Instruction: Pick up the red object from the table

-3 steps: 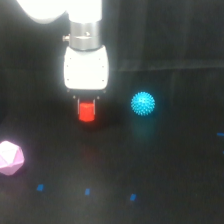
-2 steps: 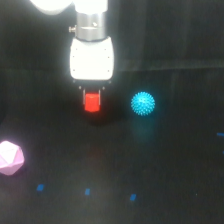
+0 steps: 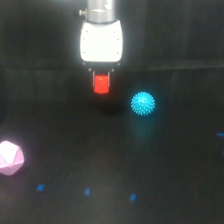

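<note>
Black matte table point(image 3: 165, 165) fills the view, a few small blue marks point(image 3: 87, 191) along its near part; white-bodied gripper point(image 3: 102, 80) hangs over it at upper centre, jaws closed on the red object point(image 3: 101, 84), which sits between the fingertips, clear of the surface, with a faint dark shadow on the table just below. Pale pink polyhedron point(image 3: 10, 157) rests at the exterior view's left edge, well apart from the gripper. Cyan spiky ball point(image 3: 143, 103) lies on the table near the red object, on the exterior view's right and slightly lower in frame.
</note>
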